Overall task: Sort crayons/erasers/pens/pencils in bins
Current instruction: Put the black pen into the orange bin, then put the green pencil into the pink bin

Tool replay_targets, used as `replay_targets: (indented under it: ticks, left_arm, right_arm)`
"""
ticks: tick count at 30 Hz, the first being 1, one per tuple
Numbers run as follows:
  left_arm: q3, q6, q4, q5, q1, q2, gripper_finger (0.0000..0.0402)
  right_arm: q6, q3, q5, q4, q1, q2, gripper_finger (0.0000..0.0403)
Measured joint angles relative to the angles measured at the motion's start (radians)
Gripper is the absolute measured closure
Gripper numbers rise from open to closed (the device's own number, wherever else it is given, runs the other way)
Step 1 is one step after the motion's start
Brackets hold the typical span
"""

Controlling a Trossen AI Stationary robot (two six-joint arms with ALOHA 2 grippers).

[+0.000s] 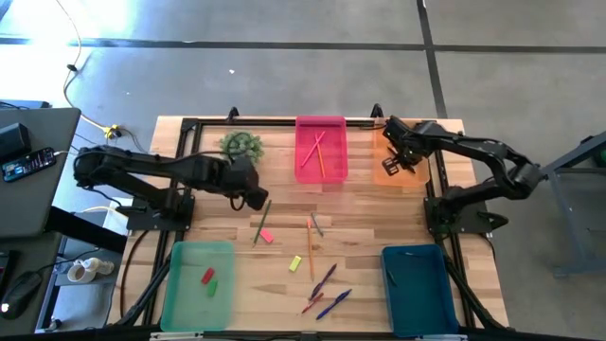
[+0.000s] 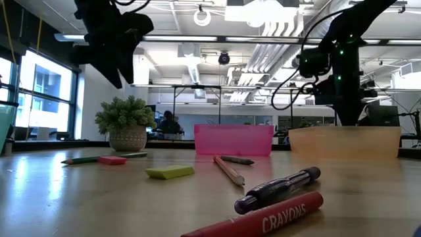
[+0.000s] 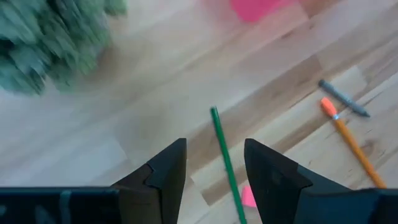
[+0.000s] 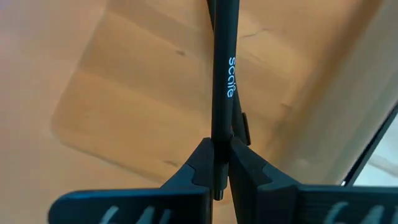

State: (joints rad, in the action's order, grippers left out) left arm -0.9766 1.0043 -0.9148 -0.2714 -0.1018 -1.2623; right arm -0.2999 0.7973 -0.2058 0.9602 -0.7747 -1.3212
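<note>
Left gripper hangs over the middle-left of the wooden table with its two dark fingers parted, nothing between them yet — directly below sits the long thin green pencil, lying flat with a small pink-red eraser block just beside its near end. That pencil should be light and stiff, but it's thin and round, so I'd guess it rolls or skates away if it's pinched off-centre; grabbing it around the middle, jaws across the shaft, looks safest. Farther right lie an orange pencil and a short grey stick, close together. The pink translucent plastic bin at the far middle already has a couple of pencils in it, so that's probably the destination. Over at the far right, the right gripper is pinched tight on a slim black pen, held above the orange translucent bin. The pen looks smooth and rigid, so it could slip.
</note>
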Motion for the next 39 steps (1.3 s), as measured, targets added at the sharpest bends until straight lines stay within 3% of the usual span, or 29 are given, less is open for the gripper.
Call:
replay_targets:
  ticks: [10,23,39]
  left_arm:
    - [0.0,0.168,0.002,0.054,0.104,-0.156,0.0253]
    - [0.0,0.213,0.182,0.134,0.151,-0.325,0.0255]
    - [0.0,0.267,0.177,0.131,0.118,-0.464,0.0262]
  right_arm:
    - [0.091,0.0,-0.002,-0.021,-0.025,-0.095,0.0389]
    - [0.148,0.0,-0.003,-0.032,-0.024,-0.097,0.029]
    - [0.168,0.0,0.024,0.026,-0.023,-0.066,0.0284]
